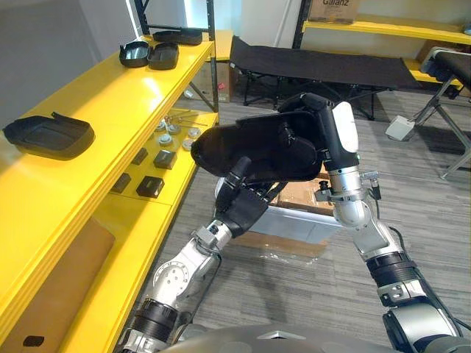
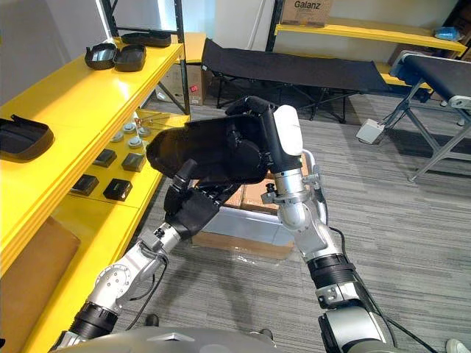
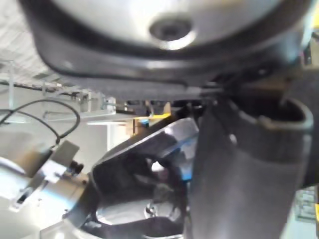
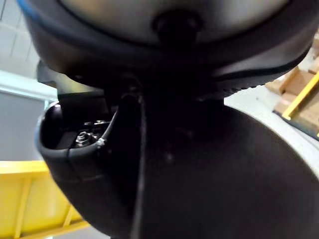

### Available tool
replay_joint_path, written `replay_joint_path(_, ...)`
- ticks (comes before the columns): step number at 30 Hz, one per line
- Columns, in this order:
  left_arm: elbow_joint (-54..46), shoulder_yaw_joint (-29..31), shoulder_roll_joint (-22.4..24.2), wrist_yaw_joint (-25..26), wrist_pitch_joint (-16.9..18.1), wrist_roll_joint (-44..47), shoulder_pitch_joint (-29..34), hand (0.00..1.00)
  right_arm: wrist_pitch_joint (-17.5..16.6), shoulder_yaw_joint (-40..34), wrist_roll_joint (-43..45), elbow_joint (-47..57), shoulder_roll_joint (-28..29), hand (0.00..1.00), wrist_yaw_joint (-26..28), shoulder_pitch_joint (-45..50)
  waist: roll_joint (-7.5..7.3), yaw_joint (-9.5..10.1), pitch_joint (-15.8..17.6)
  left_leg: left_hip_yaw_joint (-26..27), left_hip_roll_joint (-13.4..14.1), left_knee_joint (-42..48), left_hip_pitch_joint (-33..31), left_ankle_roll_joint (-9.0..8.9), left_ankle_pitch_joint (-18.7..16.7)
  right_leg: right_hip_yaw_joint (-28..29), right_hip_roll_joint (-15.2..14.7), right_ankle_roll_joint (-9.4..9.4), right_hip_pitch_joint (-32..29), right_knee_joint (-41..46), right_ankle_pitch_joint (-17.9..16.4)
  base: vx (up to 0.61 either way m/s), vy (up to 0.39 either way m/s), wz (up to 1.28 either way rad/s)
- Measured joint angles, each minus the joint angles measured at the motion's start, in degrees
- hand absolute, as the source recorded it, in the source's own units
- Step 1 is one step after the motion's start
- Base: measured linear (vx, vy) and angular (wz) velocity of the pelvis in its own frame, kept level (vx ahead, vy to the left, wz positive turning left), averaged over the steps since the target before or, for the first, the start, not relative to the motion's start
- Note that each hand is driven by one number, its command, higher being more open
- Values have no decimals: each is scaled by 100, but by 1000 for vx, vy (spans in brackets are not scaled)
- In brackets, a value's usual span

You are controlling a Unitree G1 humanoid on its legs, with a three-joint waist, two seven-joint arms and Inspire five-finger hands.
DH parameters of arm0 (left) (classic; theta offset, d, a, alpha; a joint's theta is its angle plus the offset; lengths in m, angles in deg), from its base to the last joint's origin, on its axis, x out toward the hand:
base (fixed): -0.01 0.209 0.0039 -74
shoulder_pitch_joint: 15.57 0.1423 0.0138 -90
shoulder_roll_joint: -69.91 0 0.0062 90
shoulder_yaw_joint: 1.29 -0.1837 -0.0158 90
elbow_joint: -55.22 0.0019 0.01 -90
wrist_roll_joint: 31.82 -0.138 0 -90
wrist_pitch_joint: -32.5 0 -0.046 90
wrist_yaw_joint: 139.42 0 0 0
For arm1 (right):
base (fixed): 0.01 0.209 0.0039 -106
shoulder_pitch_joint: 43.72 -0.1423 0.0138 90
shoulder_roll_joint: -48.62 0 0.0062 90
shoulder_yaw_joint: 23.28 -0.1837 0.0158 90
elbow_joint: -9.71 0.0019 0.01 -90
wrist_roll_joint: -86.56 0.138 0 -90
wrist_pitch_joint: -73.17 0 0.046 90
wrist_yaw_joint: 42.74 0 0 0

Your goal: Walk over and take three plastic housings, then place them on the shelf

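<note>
The held housing [image 1: 250,151] hid only part of the left hand [image 1: 243,209] beneath it, but we could not tell how that hand met it. The right hand [image 1: 322,123], curled over the housing's end, covered that end. Both arms masked part of the cardboard box [image 1: 298,197]. The small parts [image 1: 173,132] on the lower shelf [image 1: 140,228] were too small to name. Another housing [image 2: 18,140] was cut by the picture's edge.
</note>
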Motion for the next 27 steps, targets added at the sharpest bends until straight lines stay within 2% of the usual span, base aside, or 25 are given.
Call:
replay_joint_path(1, 0, -7, -15, 0, 10, 0, 0, 100, 0, 30, 1, 0, -2, 0, 0, 0, -1, 0, -5, 0, 0, 0, 0, 0, 0, 0, 0, 0, 0, -1, 0, 0, 0, 0)
replay_joint_path(2, 0, -13, -28, 2, 18, 0, 0, 0, 0, 52, 2, 0, -2, 0, 0, 1, -2, 0, -12, 0, 0, 0, 0, 0, 0, -1, 0, -1, 2, -3, 0, 0, 0, 0)
replay_joint_path(10, -22, -339, -192, 139, 375, 8, 3, 0, -122, 158, 57, 156, -2, 0, 54, 267, -75, 21, -181, -39, -11, 2, -14, 0, -1, -77, 1, -12, 83, -76, -6, 3, 2, 3)
replay_joint_path(15, -130, -441, -191, 472, 585, 33, 56, 0, -502, 490, 34, 378, 140, 0, 52, 559, -124, 26, -219, -39, -9, 1, -15, 0, -1, -84, 4, -54, 84, -76, -34, 0, 0, 0)
replay_joint_path(18, -130, -466, -202, 541, 760, 23, 74, 0, -459, 485, 32, 374, 406, 0, 47, 646, -175, 33, -250, -39, -8, -1, -15, 0, -2, -85, 4, -58, 84, -74, -37, 0, 0, 0)
replay_joint_path(27, -129, -517, -274, 546, 792, 30, 190, 0, -490, 486, 138, 321, 658, 0, 58, 952, -194, 31, -253, -30, -7, -3, -16, -1, -4, -88, 4, -72, 67, -73, -48, 0, 0, 0)
